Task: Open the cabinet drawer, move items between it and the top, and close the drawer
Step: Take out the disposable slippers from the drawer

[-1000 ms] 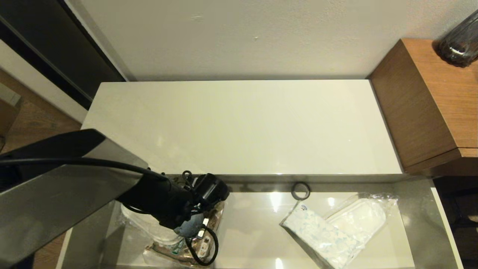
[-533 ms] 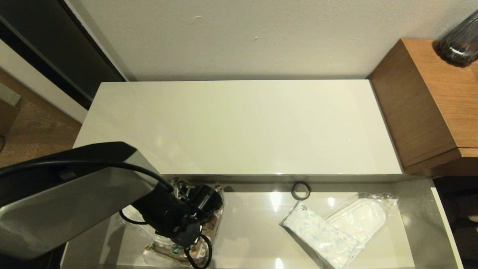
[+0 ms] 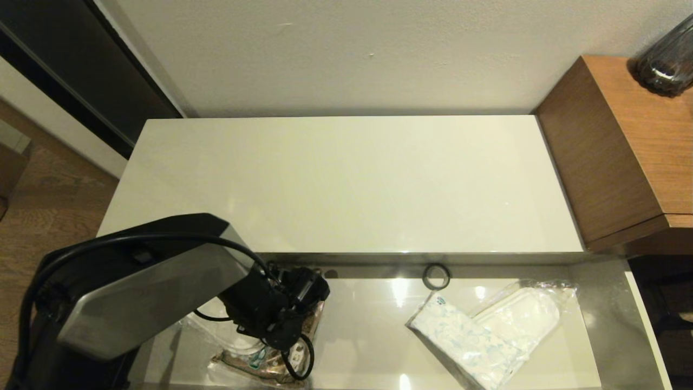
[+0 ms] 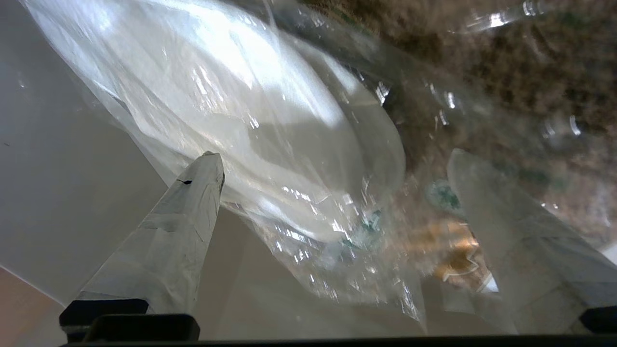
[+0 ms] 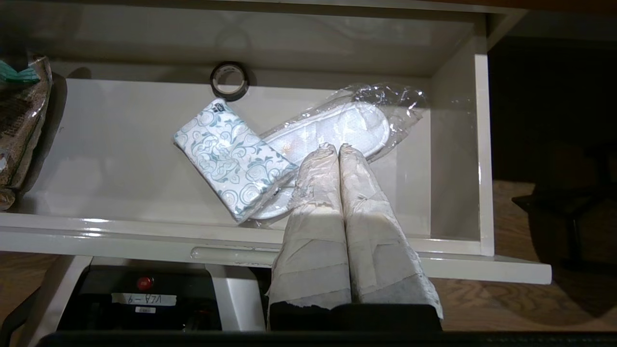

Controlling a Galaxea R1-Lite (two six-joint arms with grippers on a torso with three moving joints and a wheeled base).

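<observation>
The cabinet drawer (image 3: 363, 330) stands open below the cream top (image 3: 346, 184). On its right side a tissue pack (image 3: 468, 341) lies across a pair of white slippers in clear plastic (image 3: 528, 314). My left gripper (image 4: 335, 156) reaches down into the drawer's left end. It is open, and its fingers (image 4: 193, 202) straddle another plastic-wrapped white slipper (image 4: 270, 135) without gripping it. My right gripper (image 5: 337, 147) is shut and empty. It hovers before the drawer front (image 5: 144, 236), short of the slippers (image 5: 352, 123) and the tissue pack (image 5: 231, 156).
A brown printed packet (image 3: 311, 322) lies against the left slipper bag under my left wrist. A small dark ring (image 3: 436, 276) sits at the drawer's back wall. A wood-grain desk (image 3: 622, 146) with a dark glass vessel (image 3: 666, 59) stands to the right.
My left arm has swung lower and closer to the drawer's front left, and its wrist has sunk over the left slipper bag. The tissue pack, right slippers and ring have not moved.
</observation>
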